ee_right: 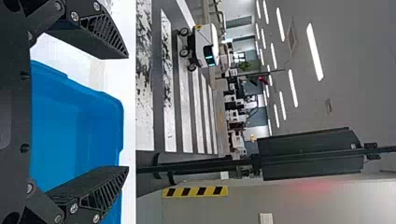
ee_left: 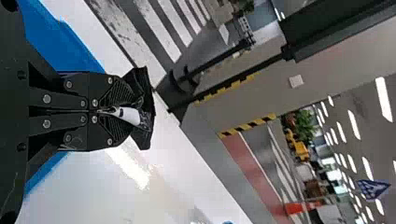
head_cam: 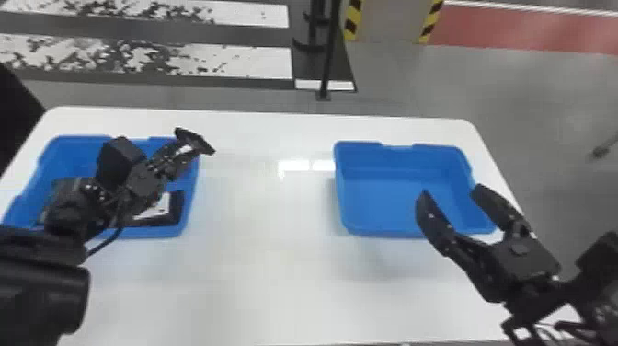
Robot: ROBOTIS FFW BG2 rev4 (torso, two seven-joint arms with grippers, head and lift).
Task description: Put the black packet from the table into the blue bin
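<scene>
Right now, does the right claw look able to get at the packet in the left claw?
Probably not without moving: the left claw grips the packet by the left bin, while the right claw hangs open at the right bin. Nothing seems to block the way.

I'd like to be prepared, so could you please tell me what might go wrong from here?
The black packet is pinched in the left gripper and could slip out. It hangs by the far right corner of the left blue bin, so a release here might catch the rim or land on the table.
</scene>
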